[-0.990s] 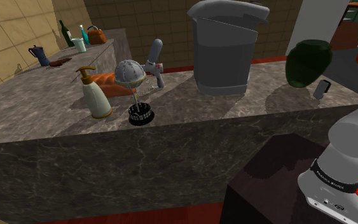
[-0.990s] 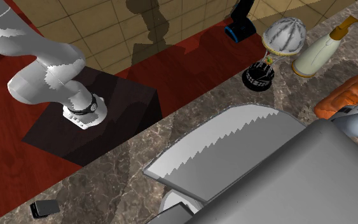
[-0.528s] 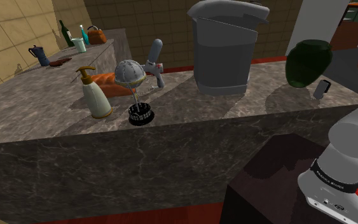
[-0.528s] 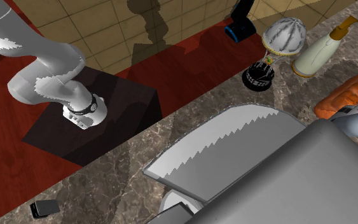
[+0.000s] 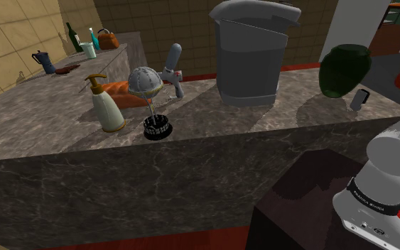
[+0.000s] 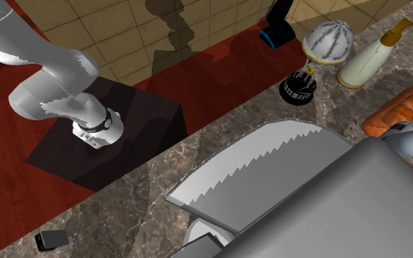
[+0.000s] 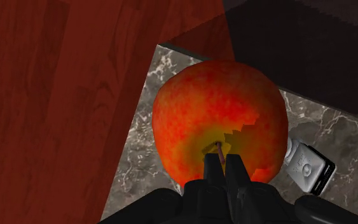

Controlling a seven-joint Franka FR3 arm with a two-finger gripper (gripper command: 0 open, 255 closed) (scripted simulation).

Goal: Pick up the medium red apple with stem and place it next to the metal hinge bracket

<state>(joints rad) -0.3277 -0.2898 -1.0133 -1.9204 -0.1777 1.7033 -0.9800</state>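
Wrist view: gripper (image 7: 224, 169) almost closed, clasping red apple (image 7: 219, 118) at its stem over counter (image 7: 136, 153) corner, hinge bracket (image 7: 308, 167) just beside | shoulder view: bracket near dark green jar (image 5: 344, 69)

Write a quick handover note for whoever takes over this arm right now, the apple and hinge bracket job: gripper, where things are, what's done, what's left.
Gripper: shut, pinching the red apple at its stem hollow.
Apple: over the corner of the marble counter, right beside the metal hinge bracket, which lies on the counter.
Done: the apple is picked up and brought to the bracket.
Unclear: whether the apple already rests on the counter.
Left: set it down if it hangs, open the gripper, back away.
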